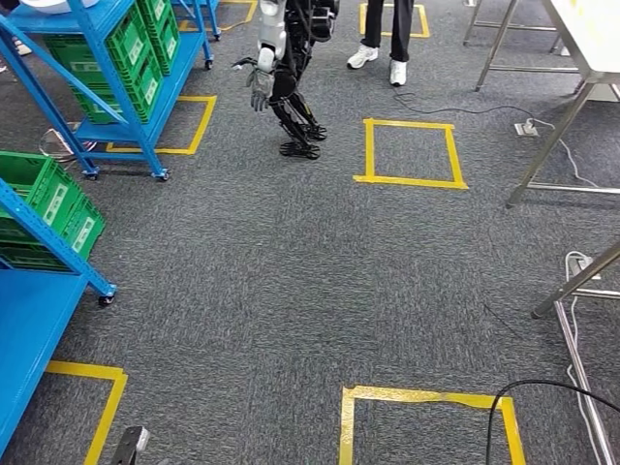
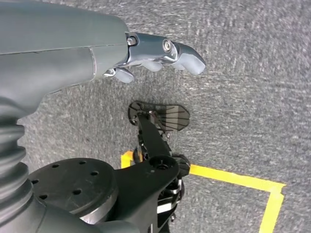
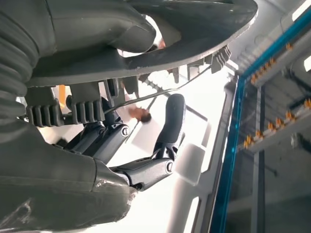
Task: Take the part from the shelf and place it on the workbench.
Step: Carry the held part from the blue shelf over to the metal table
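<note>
Your right hand [image 3: 121, 145] has its fingers [image 3: 106, 138] curled under the grey ribbed part [image 3: 165, 43], apparently gripping it. Your left hand [image 2: 154, 53] is empty, fingers close together. The bench [image 1: 585, 39] lies forward-right, on the loaded arm's side.

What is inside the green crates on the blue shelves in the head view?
Nothing can be made out. The green crates on the far blue shelf and the nearer stack show their slotted sides and white labels; their interiors are hidden by crates and shelf boards above.

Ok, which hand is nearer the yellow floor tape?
Left. The left hand hangs low over the carpet by the yellow tape; the right hand is raised, beside a blue rack.
</note>
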### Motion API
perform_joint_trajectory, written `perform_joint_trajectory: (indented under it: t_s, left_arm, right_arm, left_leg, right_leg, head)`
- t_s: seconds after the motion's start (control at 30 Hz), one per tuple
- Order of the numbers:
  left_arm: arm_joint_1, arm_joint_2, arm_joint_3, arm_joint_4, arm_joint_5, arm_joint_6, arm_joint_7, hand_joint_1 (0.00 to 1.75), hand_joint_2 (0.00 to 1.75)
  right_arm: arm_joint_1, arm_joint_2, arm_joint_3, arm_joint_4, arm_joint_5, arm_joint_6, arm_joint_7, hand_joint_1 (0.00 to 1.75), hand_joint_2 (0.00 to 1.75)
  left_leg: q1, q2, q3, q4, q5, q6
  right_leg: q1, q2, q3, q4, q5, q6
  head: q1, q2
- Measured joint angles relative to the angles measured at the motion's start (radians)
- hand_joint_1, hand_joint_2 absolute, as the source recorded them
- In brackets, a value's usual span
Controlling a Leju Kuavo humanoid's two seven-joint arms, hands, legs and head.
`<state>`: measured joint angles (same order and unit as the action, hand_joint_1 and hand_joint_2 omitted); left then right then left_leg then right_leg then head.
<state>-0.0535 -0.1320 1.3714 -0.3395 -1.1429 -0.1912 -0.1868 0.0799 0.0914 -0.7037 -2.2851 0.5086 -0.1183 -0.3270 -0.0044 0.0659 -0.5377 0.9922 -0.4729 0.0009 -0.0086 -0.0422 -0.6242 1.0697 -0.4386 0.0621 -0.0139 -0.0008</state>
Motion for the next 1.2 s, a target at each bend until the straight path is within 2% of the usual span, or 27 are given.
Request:
perform_joint_trajectory:
  t_s: [0.03, 0.07, 0.13, 0.17, 0.23, 0.3, 0.33, 0.37, 0.4, 0.43, 0.5, 0.57, 0.63, 0.7, 0.77, 0.8, 0.83, 0.87, 0.9, 0.93, 0.97, 1.0, 1.03, 1.07, 1.13, 1.17, 1.2]
  left_arm:
    - [-0.001, 0.001, 0.000, 0.000, -0.004, -0.002, 0.001, 0.00, 1.75]
    - [-0.001, 0.002, 0.000, 0.000, -0.009, -0.003, 0.003, 0.00, 1.75]
    - [-0.002, 0.002, -0.002, 0.000, -0.018, -0.008, 0.005, 0.00, 1.75]
    - [-0.003, 0.002, -0.002, 0.000, -0.020, -0.010, 0.006, 0.00, 1.75]
    - [-0.002, 0.001, -0.003, 0.002, -0.023, -0.014, 0.006, 0.00, 1.75]
    - [0.000, -0.001, -0.003, 0.005, -0.027, -0.016, 0.006, 0.00, 1.75]
    - [0.002, -0.002, -0.003, 0.006, -0.028, -0.016, 0.006, 0.00, 1.75]
    - [0.003, -0.002, -0.003, 0.006, -0.029, -0.016, 0.006, 0.00, 1.75]
    - [0.003, -0.002, -0.003, 0.006, -0.029, -0.015, 0.006, 0.00, 1.75]
    - [0.002, -0.002, -0.003, 0.006, -0.029, -0.015, 0.006, 0.00, 1.75]
    - [0.000, -0.004, -0.003, 0.007, -0.030, -0.015, 0.006, 0.00, 1.75]
    - [-0.001, -0.006, -0.003, 0.007, -0.030, -0.015, 0.006, 0.00, 1.75]
    - [-0.002, -0.007, -0.003, 0.007, -0.031, -0.015, 0.006, 0.00, 1.75]
    - [-0.002, -0.008, -0.003, 0.007, -0.031, -0.015, 0.005, 0.00, 1.75]
    - [0.000, -0.008, -0.003, 0.007, -0.031, -0.016, 0.005, 0.00, 1.75]
    - [0.002, -0.008, -0.003, 0.007, -0.031, -0.016, 0.005, 0.00, 1.75]
    - [0.004, -0.008, -0.003, 0.007, -0.031, -0.017, 0.005, 0.00, 1.75]
    - [0.004, -0.009, -0.003, 0.008, -0.031, -0.018, 0.005, 0.00, 1.75]
    - [0.004, -0.010, -0.003, 0.008, -0.032, -0.018, 0.005, 0.00, 1.75]
    - [0.004, -0.012, -0.003, 0.009, -0.032, -0.019, 0.005, 0.00, 1.75]
    - [0.003, -0.013, -0.003, 0.009, -0.032, -0.019, 0.005, 0.00, 1.75]
    - [0.003, -0.013, -0.003, 0.010, -0.032, -0.019, 0.005, 0.00, 1.75]
    - [0.003, -0.014, -0.003, 0.010, -0.032, -0.019, 0.005, 0.00, 1.75]
    - [0.002, -0.014, -0.003, 0.010, -0.032, -0.018, 0.005, 0.00, 1.75]
    - [0.001, -0.014, -0.002, 0.010, -0.031, -0.018, 0.004, 0.00, 1.75]
    - [0.000, -0.015, -0.002, 0.010, -0.031, -0.017, 0.004, 0.00, 1.75]
    - [-0.001, -0.015, -0.002, 0.010, -0.031, -0.017, 0.004, 0.00, 1.75]
  right_arm:
    - [0.001, 0.001, -0.007, -0.006, -0.005, -0.023, -0.026, 1.75, 1.75]
    - [0.003, 0.003, -0.015, -0.013, -0.013, -0.048, -0.059, 1.75, 1.75]
    - [0.006, 0.009, -0.035, -0.033, -0.035, -0.092, -0.127, 1.75, 1.75]
    - [0.006, 0.011, -0.045, -0.044, -0.043, -0.105, -0.151, 1.75, 1.75]
    - [0.001, 0.015, -0.056, -0.060, -0.046, -0.116, -0.187, 1.75, 1.75]
    - [-0.005, 0.019, -0.060, -0.065, -0.033, -0.119, -0.225, 1.75, 1.75]
    - [-0.008, 0.022, -0.061, -0.066, -0.022, -0.120, -0.243, 1.75, 1.75]
    - [-0.011, 0.023, -0.061, -0.066, -0.013, -0.120, -0.256, 1.75, 1.75]
    - [-0.015, 0.024, -0.060, -0.067, -0.004, -0.118, -0.263, 1.75, 1.75]
    - [-0.019, 0.025, -0.058, -0.069, 0.004, -0.113, -0.267, 1.75, 1.75]
    - [-0.030, 0.026, -0.046, -0.072, 0.014, -0.099, -0.272, 1.75, 1.75]
    - [-0.038, 0.026, -0.029, -0.075, 0.021, -0.090, -0.278, 1.75, 1.75]
    - [-0.041, 0.026, -0.019, -0.078, 0.024, -0.087, -0.282, 1.75, 1.75]
    - [-0.043, 0.026, -0.014, -0.080, 0.029, -0.085, -0.285, 1.75, 1.75]
    - [-0.046, 0.026, -0.003, -0.080, 0.046, -0.086, -0.294, 1.75, 1.75]
    - [-0.047, 0.026, 0.005, -0.080, 0.059, -0.088, -0.300, 1.75, 1.75]
    - [-0.047, 0.025, 0.013, -0.080, 0.074, -0.092, -0.304, 1.75, 1.75]
    - [-0.047, 0.024, 0.020, -0.080, 0.087, -0.097, -0.306, 1.75, 1.75]
    - [-0.049, 0.023, 0.027, -0.080, 0.096, -0.102, -0.307, 1.75, 1.75]
    - [-0.051, 0.020, 0.033, -0.080, 0.103, -0.107, -0.307, 1.75, 1.75]
    - [-0.055, 0.017, 0.039, -0.080, 0.107, -0.112, -0.304, 1.75, 1.75]
    - [-0.058, 0.013, 0.044, -0.079, 0.110, -0.116, -0.300, 1.75, 1.75]
    - [-0.061, 0.009, 0.048, -0.079, 0.110, -0.119, -0.295, 1.75, 1.75]
    - [-0.062, 0.005, 0.051, -0.079, 0.109, -0.121, -0.288, 1.75, 1.75]
    - [-0.061, -0.002, 0.054, -0.078, 0.108, -0.124, -0.279, 1.75, 1.75]
    - [-0.061, -0.005, 0.054, -0.077, 0.108, -0.126, -0.277, 1.75, 1.75]
    - [-0.062, -0.008, 0.054, -0.077, 0.108, -0.127, -0.276, 1.75, 1.75]
  left_leg:
    - [-0.004, 0.006, 0.002, 0.001, -0.003, -0.004]
    - [-0.007, 0.013, 0.003, 0.002, -0.004, -0.008]
    - [-0.005, 0.020, 0.006, 0.002, -0.008, -0.016]
    - [-0.004, 0.010, 0.002, 0.012, -0.019, -0.021]
    - [0.000, -0.027, -0.032, 0.091, -0.068, -0.028]
    - [0.000, -0.053, -0.101, 0.228, -0.127, -0.028]
    - [0.000, -0.058, -0.128, 0.276, -0.137, -0.027]
    - [0.000, -0.061, -0.140, 0.291, -0.129, -0.025]
    - [0.001, -0.064, -0.132, 0.266, -0.102, -0.023]
    - [0.001, -0.072, -0.107, 0.210, -0.064, -0.020]
    - [0.007, -0.116, -0.047, 0.079, -0.007, -0.019]
    - [0.009, -0.146, -0.019, 0.017, 0.005, -0.017]
    - [0.007, -0.130, -0.018, 0.009, 0.008, -0.007]
    - [0.007, -0.108, -0.017, 0.003, 0.014, 0.006]
    - [0.005, -0.085, -0.017, 0.001, 0.015, 0.014]
    - [0.004, -0.073, -0.017, 0.001, 0.015, 0.015]
    - [0.003, -0.061, -0.017, 0.001, 0.014, 0.016]
    - [0.003, -0.049, -0.017, 0.001, 0.014, 0.016]
    - [0.003, -0.038, -0.015, 0.002, 0.013, 0.015]
    - [0.003, -0.028, -0.013, 0.002, 0.011, 0.014]
    - [0.003, -0.018, -0.010, 0.002, 0.008, 0.011]
    - [0.000, -0.008, -0.006, 0.002, 0.005, 0.007]
    - [-0.001, -0.001, -0.004, 0.003, 0.003, 0.003]
    - [-0.003, 0.007, -0.002, 0.003, 0.002, -0.002]
    - [-0.003, 0.020, -0.001, 0.001, 0.001, -0.011]
    - [-0.002, 0.015, -0.002, 0.004, -0.004, -0.017]
    - [-0.001, 0.000, -0.009, 0.022, -0.018, -0.023]
  right_leg:
    - [0.002, -0.008, 0.015, -0.028, 0.005, -0.007]
    - [0.004, -0.005, 0.016, -0.033, 0.002, -0.016]
    - [0.002, 0.015, 0.013, -0.035, 0.005, -0.031]
    - [0.001, 0.024, 0.014, -0.036, 0.006, -0.037]
    - [-0.002, 0.043, 0.015, -0.040, 0.009, -0.047]
    - [-0.001, 0.065, 0.013, -0.040, 0.009, -0.052]
    - [-0.001, 0.078, 0.012, -0.040, 0.010, -0.053]
    - [0.000, 0.091, 0.012, -0.040, 0.011, -0.053]
    - [-0.001, 0.104, 0.012, -0.040, 0.012, -0.051]
    - [-0.002, 0.116, 0.013, -0.040, 0.013, -0.049]
    - [-0.002, 0.139, 0.009, -0.037, 0.016, -0.042]
    - [-0.003, 0.160, 0.001, -0.037, 0.022, -0.029]
    - [-0.007, 0.172, -0.006, -0.041, 0.028, -0.017]
    - [-0.005, 0.131, -0.025, -0.010, 0.008, -0.009]
    - [-0.001, 0.072, -0.075, 0.101, -0.054, -0.005]
    - [-0.001, 0.059, -0.105, 0.170, -0.086, -0.003]
    - [-0.001, 0.053, -0.127, 0.223, -0.105, -0.002]
    - [-0.001, 0.050, -0.134, 0.243, -0.107, -0.001]
    - [-0.001, 0.047, -0.119, 0.221, -0.090, -0.001]
    - [-0.001, 0.041, -0.085, 0.162, -0.060, -0.003]
    - [0.002, 0.022, -0.042, 0.086, -0.034, -0.005]
    - [0.005, 0.008, -0.004, 0.020, -0.013, -0.009]
    - [0.008, -0.002, 0.020, -0.023, -0.002, -0.013]
    - [0.011, -0.005, 0.030, -0.042, 0.000, -0.018]
    - [0.012, 0.015, 0.026, -0.043, 0.004, -0.030]
    - [0.010, 0.024, 0.025, -0.046, 0.007, -0.035]
    - [0.007, 0.033, 0.025, -0.048, 0.010, -0.040]
  head:
    - [-0.001, 0.000]
    - [-0.001, 0.000]
    - [-0.002, 0.000]
    - [-0.003, 0.000]
    - [-0.006, 0.000]
    - [-0.008, 0.000]
    - [-0.008, 0.000]
    - [-0.008, 0.000]
    - [-0.008, 0.000]
    - [-0.008, 0.000]
    - [-0.008, 0.000]
    - [-0.009, 0.000]
    - [-0.010, 0.000]
    - [-0.006, 0.000]
    - [-0.002, 0.000]
    - [-0.001, 0.000]
    - [-0.001, 0.000]
    - [-0.001, 0.000]
    - [-0.001, 0.000]
    - [-0.001, 0.000]
    - [-0.001, 0.000]
    - [-0.001, 0.000]
    - [-0.002, 0.000]
    - [-0.002, 0.000]
    - [-0.002, 0.000]
    - [-0.003, 0.000]
    - [-0.004, 0.000]
